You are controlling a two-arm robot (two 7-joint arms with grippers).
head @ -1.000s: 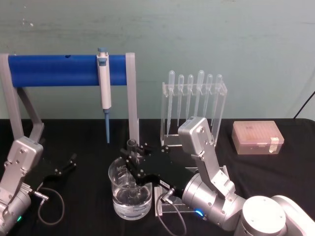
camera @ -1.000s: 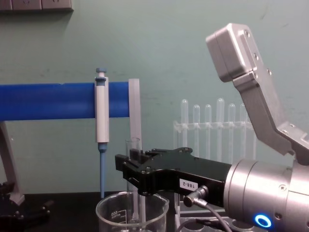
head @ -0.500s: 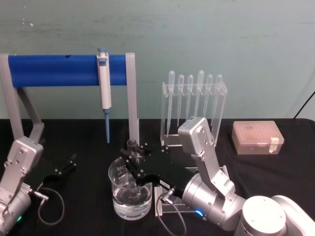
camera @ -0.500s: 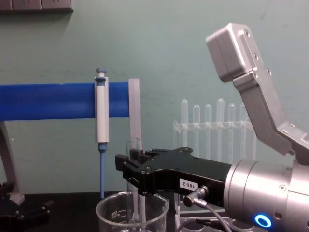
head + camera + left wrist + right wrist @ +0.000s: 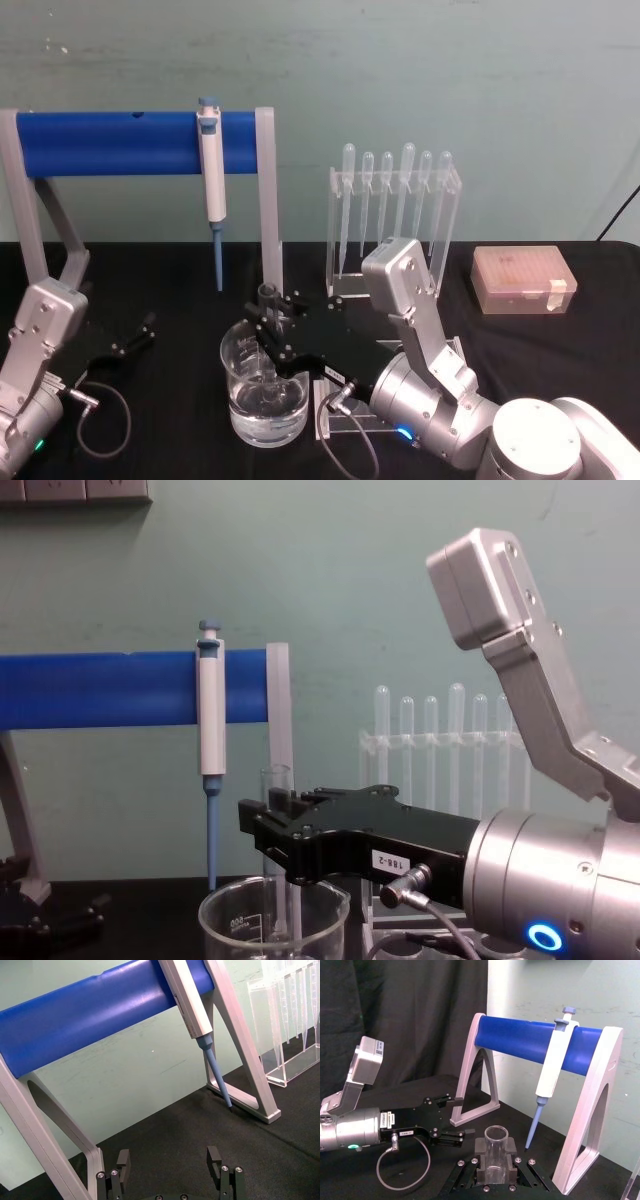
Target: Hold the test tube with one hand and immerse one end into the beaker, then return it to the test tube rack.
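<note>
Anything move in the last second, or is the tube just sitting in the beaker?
Nothing visibly changed. The right gripper still holds the test tube upright, its lower end inside the beaker. The left gripper stays open, parked above the table.

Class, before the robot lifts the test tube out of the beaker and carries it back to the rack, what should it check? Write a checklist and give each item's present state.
1. Grip: right gripper shut on the test tube just below its rim: ok.
2. Tilt: test tube upright: ok.
3. Place: its lower end inside the beaker: ok.
4. Dip: its tip under the water: cannot tell.
5. Target: a free hole in the test tube rack: cannot tell, the right arm covers it.
6. Other arm: left gripper open, parked far left, away from the beaker: ok.
</note>
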